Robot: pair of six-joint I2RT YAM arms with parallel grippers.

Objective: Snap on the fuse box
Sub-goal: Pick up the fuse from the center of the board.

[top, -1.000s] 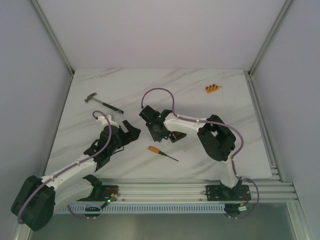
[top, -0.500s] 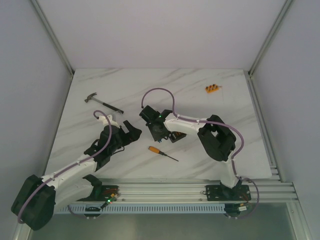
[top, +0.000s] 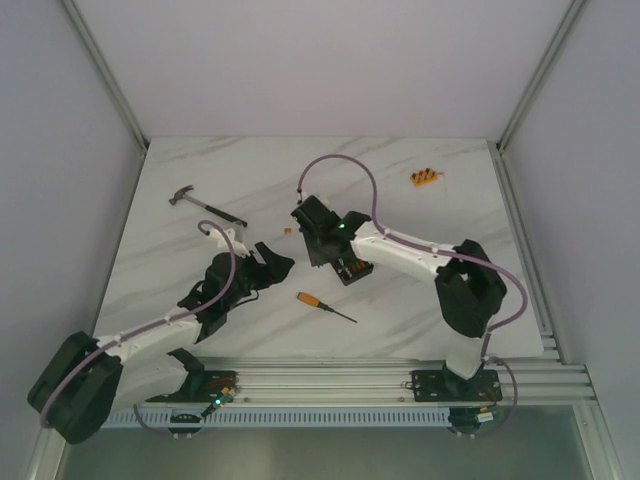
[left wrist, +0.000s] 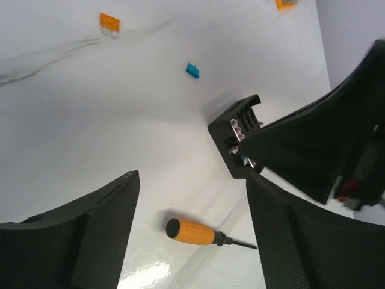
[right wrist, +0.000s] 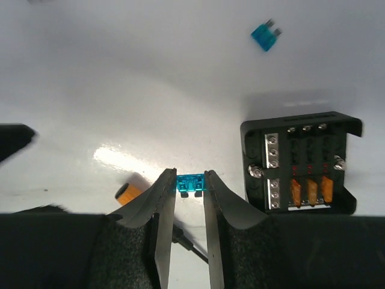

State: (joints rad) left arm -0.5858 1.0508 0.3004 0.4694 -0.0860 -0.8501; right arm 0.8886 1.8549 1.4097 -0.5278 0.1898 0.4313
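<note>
- You have a white marbled desk (top: 400, 210) boxed in by pale walls and aluminium rails.
- A hammer (top: 195, 203) lies at the upper left of the overhead view, well apart from everything else.
- The left jaws hang left of centre, spread wide with nothing between them. The wrist view shows only bare desk and the screwdriver (left wrist: 192, 232) in the gap.
- A loose orange fuse (left wrist: 109, 23) and a loose blue fuse (left wrist: 192, 70) lie beyond them.
- The right jaws, at mid-frame overhead, are pinched on a blue blade fuse (right wrist: 191, 183). It is held by its narrow side edges, above the desk and beside the box.
- The fuse box (right wrist: 301, 162) sits just right of centre, near the right jaws but apart from them. Its top face is up, showing orange fuses and metal terminals.
- Expect the box to be light, stiff plastic that skids easily on this glossy desk.
- Take it by two opposite outer walls, never across the open top.
- Brace it before you press anything home.
- An orange block (top: 424, 178) rests at the upper right.
</note>
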